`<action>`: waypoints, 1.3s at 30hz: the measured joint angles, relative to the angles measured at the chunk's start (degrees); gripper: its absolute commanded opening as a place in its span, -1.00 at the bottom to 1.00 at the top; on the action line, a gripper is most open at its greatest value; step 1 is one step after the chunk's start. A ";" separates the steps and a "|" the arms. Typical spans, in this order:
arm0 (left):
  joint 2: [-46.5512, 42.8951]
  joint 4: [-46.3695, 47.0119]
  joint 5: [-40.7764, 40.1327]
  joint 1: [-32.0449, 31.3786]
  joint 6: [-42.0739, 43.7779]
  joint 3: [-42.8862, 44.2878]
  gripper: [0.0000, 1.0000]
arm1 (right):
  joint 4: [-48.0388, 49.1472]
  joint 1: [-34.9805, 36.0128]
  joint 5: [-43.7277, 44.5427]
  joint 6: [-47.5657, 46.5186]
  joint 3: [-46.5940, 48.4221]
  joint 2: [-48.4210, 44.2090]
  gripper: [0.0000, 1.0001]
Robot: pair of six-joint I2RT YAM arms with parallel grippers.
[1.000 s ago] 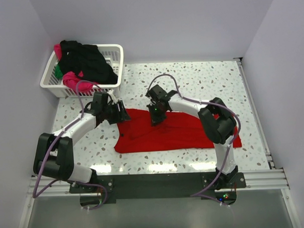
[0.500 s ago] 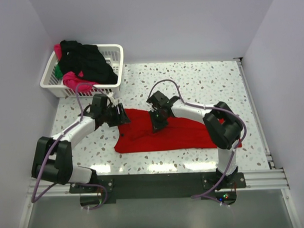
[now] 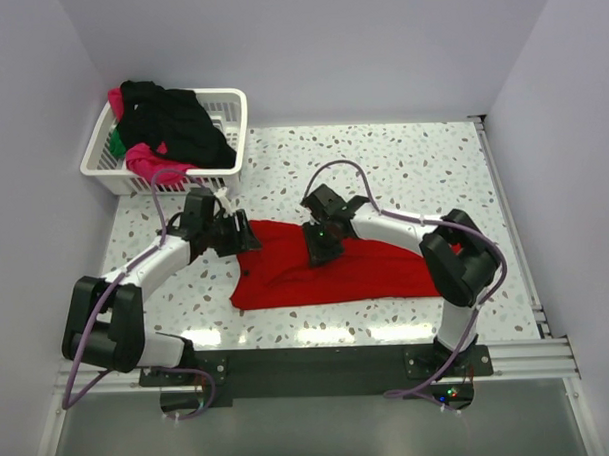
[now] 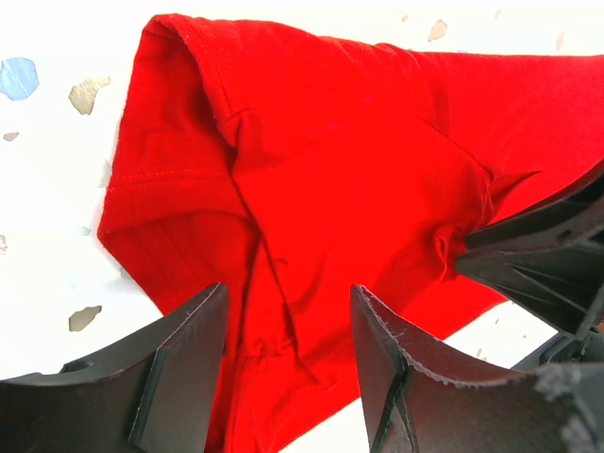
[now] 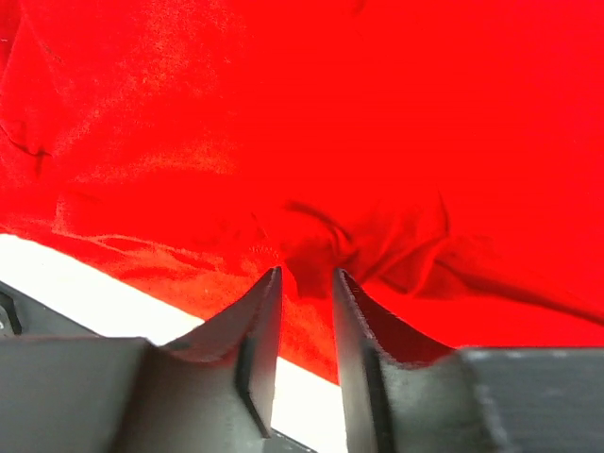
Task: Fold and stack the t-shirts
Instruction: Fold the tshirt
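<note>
Starting with the top view: red t-shirt [image 3: 371,271] lies spread across the middle of the table [image 3: 412,164], already folded in half lengthwise. Left gripper [image 3: 240,235] sits at its far left corner, right gripper [image 3: 320,247] well in from its far edge near the middle. The basket [image 3: 243,120] at far left holds the black shirt [image 3: 176,122], magenta shirt [image 3: 147,158] and a bit of green shirt [image 3: 115,145], all untouched. Since a second ago the right arm's elbow has swung outward and its wrist has dropped a little nearer; the shirt's outline has barely shifted.

Left wrist view: left gripper [image 4: 288,293] wide apart, clamped on nothing, hanging over the folded corner of the red t-shirt [image 4: 330,142].

Right wrist view: right gripper [image 5: 307,274], pressed together a second ago, now shows a narrow gap. A small pucker of the red t-shirt [image 5: 377,113] sits at the tips; whether it still catches a pad I cannot quite tell. Reads as a release after tugging the cloth, with the first fold already made.
</note>
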 measured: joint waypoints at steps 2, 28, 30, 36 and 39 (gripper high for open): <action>0.00 -0.02 0.11 0.00 0.00 0.00 0.17 | -0.35 0.02 0.63 0.15 -0.33 -0.98 -0.29; 0.92 0.07 0.07 -3.65 -0.13 2.08 0.17 | 2.32 0.33 -0.76 0.22 8.92 6.69 -0.21; 1.03 0.11 0.07 -3.69 -0.15 2.08 0.17 | 2.36 0.70 -1.05 0.24 8.61 6.75 -0.21; 1.07 0.17 0.07 -3.69 -0.17 2.08 0.17 | 2.91 1.66 -2.36 0.48 6.01 6.32 -0.22; 1.11 0.22 0.07 -3.69 -0.17 2.08 0.17 | 2.82 2.01 -2.78 0.70 4.04 5.62 -0.23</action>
